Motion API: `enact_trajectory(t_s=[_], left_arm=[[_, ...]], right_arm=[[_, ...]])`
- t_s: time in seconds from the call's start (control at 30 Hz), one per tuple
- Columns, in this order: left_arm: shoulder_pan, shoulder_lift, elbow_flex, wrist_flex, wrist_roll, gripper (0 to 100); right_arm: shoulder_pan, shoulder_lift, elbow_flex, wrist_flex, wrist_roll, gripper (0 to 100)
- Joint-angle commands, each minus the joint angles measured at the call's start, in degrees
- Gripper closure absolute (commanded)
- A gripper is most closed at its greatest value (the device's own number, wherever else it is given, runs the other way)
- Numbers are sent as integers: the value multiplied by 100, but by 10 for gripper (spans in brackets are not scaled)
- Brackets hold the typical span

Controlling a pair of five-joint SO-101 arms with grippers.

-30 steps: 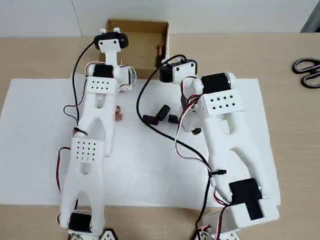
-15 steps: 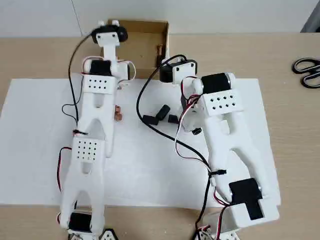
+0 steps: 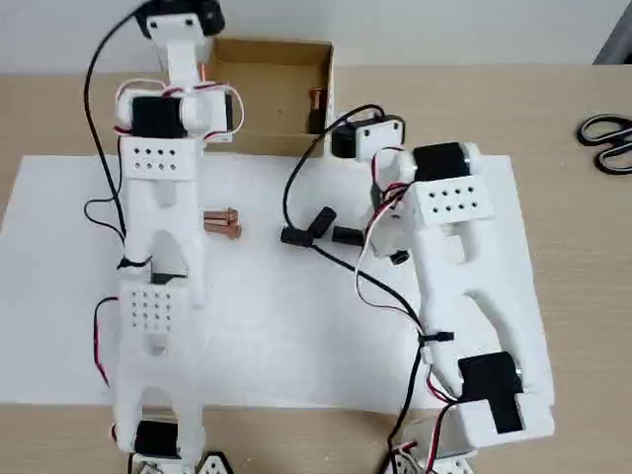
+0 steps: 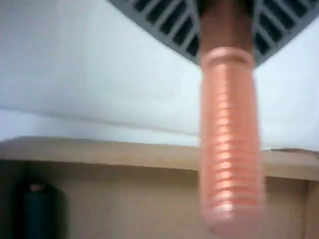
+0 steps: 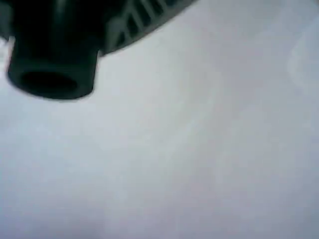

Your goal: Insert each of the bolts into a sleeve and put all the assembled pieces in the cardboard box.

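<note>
My left gripper is shut on a copper bolt that hangs thread-down over the near wall of the cardboard box. In the high view this gripper sits at the box's left edge. A dark sleeve stands inside the box. Held in my shut right gripper, a black sleeve hangs above the white paper. Two loose bolts lie on the paper beside the left arm. Three black sleeves lie between the arms.
An assembled piece leans at the box's right wall. Scissors lie at the table's far right. Black cables run across the paper between the arms. The held black sleeve shows under the right arm.
The left arm has swung left and farther back, toward the box's left corner, uncovering the two bolts on the paper. The right arm has shifted slightly to the right.
</note>
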Motion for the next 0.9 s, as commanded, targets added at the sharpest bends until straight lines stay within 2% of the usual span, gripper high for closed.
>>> enact_trajectory(t_s=[0.0, 0.23, 0.6, 0.73, 0.87], left_arm=[[62, -1653, 1226, 141, -53, 994], [220, -3965, 4163, 114, -624, 994], [220, -7288, 7969, 97, -659, 994], [176, -7824, 9288, -352, -668, 994], [220, -7534, 10352, -967, -624, 995]], right_arm=[[198, -365, -53, 136, 70, 995], [180, -365, -53, 136, 53, 995], [180, -365, -53, 136, 26, 995], [180, -365, -53, 136, 26, 995], [180, -365, -53, 136, 26, 995]])
